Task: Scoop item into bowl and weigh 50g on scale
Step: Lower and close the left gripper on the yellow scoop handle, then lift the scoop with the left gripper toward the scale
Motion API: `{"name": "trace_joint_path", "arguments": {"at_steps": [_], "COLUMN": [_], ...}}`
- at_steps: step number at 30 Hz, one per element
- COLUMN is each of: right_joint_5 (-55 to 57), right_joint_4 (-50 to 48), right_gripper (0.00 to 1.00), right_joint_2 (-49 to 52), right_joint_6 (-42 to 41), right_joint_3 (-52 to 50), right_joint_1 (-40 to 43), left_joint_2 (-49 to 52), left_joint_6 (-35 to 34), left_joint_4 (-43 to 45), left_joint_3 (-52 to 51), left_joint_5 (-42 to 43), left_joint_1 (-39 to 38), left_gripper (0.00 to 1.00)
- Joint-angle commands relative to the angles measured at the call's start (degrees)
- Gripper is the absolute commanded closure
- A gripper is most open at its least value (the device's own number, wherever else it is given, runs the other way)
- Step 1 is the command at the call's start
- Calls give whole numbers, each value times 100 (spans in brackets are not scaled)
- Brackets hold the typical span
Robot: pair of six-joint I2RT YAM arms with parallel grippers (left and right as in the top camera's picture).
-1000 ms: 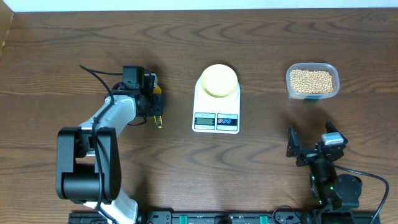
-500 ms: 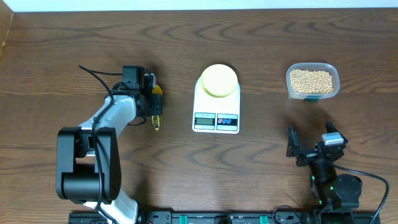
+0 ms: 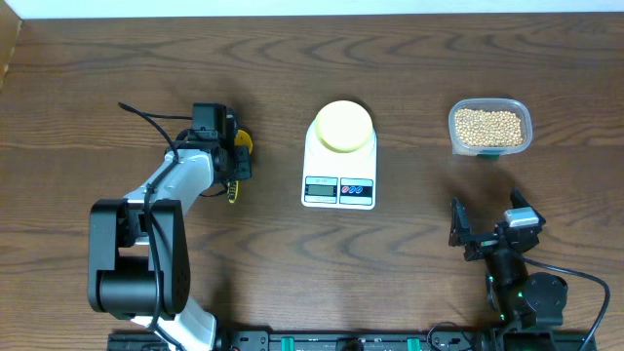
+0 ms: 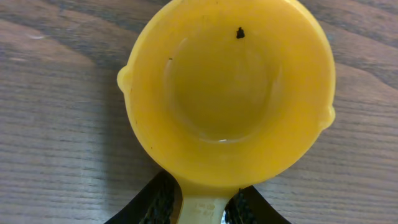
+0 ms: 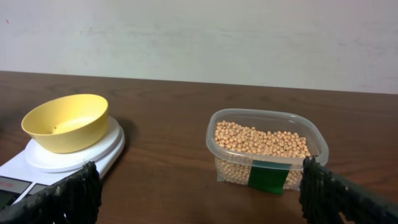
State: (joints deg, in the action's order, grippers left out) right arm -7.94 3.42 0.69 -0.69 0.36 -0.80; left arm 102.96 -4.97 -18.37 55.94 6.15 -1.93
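Note:
My left gripper (image 3: pixel 234 164) is part open around the handle of a bright yellow scoop (image 4: pixel 227 87), whose empty cup fills the left wrist view just above the wood. In that view the handle runs down between the black fingers (image 4: pixel 158 200). The pale-yellow bowl (image 3: pixel 343 126) stands empty on the white scale (image 3: pixel 339 187) at the table's middle. To the right, tan beans (image 3: pixel 488 125) fill a clear tub (image 3: pixel 517 107). My right gripper (image 3: pixel 487 229) rests open near the front edge, facing the bowl (image 5: pixel 65 121), the scale (image 5: pixel 68 158) and the beans (image 5: pixel 261 140).
The tub (image 5: pixel 267 165) carries a green label on its near side. Bare wood lies between the scoop and the scale, and between the scale and the tub. A pale wall runs behind the table's far edge.
The scoop's handle end has swung a little to the left with the left gripper. The right arm has not moved.

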Motion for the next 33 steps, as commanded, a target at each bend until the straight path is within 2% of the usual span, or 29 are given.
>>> {"name": "trace_joint_path", "arguments": {"at_steps": [1,13,17,28,33], "right_joint_5": [11,9,9,9,9], "right_joint_4": [22,24,24,22,22], "right_gripper": [1,1,1,1,1], "right_joint_2": [-31,-31,-31,-31,-31], "right_joint_6": [-57,-55,-55,-57,-55], "right_joint_3": [-4,-4,-4,-4,-4], "right_joint_1": [26,26,26,26,26], "left_joint_2": [79,79,79,7,-302], "left_joint_6": [-136,-136,-133,-142,-623], "left_joint_4": [-11,-11,-11,81,192], "left_joint_3": [-98,-98,-98,-72,164], "left_joint_5": [-195,-195,-192,-192,-192], "left_joint_1": [24,24,26,26,26], "left_gripper": [70,70,76,81,81]}}
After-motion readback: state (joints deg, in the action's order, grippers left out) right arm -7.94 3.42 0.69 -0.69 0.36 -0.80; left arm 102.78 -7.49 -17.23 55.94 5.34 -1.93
